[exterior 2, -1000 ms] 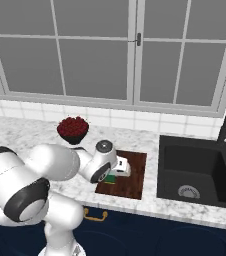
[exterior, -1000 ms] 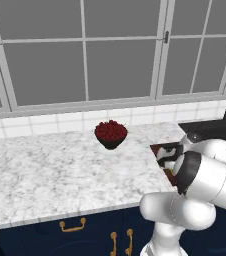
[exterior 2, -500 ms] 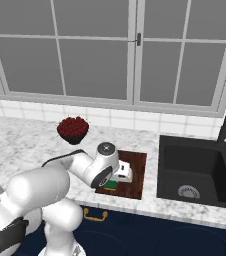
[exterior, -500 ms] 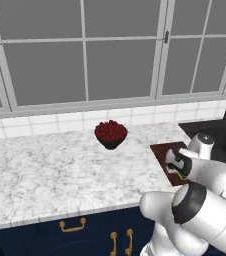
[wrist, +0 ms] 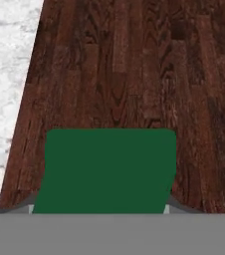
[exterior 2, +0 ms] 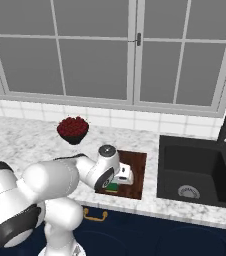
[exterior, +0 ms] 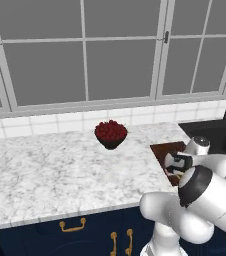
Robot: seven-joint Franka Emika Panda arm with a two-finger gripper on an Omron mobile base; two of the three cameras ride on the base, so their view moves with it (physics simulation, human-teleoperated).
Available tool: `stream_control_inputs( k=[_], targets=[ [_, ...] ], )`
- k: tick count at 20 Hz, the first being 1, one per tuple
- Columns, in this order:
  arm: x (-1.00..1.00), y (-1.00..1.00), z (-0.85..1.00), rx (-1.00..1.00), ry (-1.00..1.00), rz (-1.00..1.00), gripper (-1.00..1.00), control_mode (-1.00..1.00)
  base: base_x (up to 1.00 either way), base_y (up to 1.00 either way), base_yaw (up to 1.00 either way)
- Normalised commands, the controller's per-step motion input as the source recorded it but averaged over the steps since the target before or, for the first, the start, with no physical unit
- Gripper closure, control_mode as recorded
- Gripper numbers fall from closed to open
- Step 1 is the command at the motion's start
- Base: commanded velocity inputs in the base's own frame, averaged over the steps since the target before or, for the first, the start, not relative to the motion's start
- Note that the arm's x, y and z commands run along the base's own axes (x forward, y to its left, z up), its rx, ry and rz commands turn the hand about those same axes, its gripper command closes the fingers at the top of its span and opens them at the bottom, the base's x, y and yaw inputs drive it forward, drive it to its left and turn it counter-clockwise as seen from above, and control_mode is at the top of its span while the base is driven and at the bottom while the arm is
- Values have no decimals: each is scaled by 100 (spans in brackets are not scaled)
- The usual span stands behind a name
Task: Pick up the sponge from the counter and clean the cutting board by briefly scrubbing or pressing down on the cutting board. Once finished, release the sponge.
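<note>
1. On the flat, dark reddish-brown wooden cutting board (exterior 2: pixel 135 165), near the corner closest to the robot, sits the small rectangular sponge (exterior 2: pixel 112 187). Its dark green top lies over a yellow base, and its underside is down on the wood, with nothing between them.
2. The two-finger gripper (exterior 2: pixel 121 176) hangs directly above the sponge and points down at it, so there is no sideways offset left to close.
3. In the hand view the green face of the sponge (wrist: pixel 109 169) spans nearly the whole gap between the two fingertips (wrist: pixel 170 204). A tip sits just off each side, so the jaws look open around the sponge.
4. The sponge's visible face is wider from finger to finger than it is deep, though its near edge is cut off. It appears to lie crosswise to the board's grain.
5. The relation that matters is the free wood. Most of the cutting board (wrist: pixel 134 74) stretches ahead of the sponge, along the grain and away from the hand.
6. To the sponge's left in that view, the board's edge and the white-and-grey veined marble counter (wrist: pixel 5 74) are near. A stroke that way would soon run off the wood.
7. My judgement is that the sponge is placed for pressing or scrubbing forward over the board. Backing away here would also leave it lying on the board.
8. The dark bowl of red fruit (exterior 2: pixel 73 129) stands well apart on the counter, clear of any stroke.
</note>
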Motion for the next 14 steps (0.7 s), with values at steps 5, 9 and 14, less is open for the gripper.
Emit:
stream_control_inputs(
  k=[5, 9, 14],
  targets=[
    [1, -39, -60, 3, 1, 0, 100, -100, 0, 0, 0],
    [0, -34, -21, 1, 0, 0, 100, -100, 0, 0, 0],
    [-12, -20, 0, 0, -1, 0, 100, -100, 0, 0, 0]
  ],
)
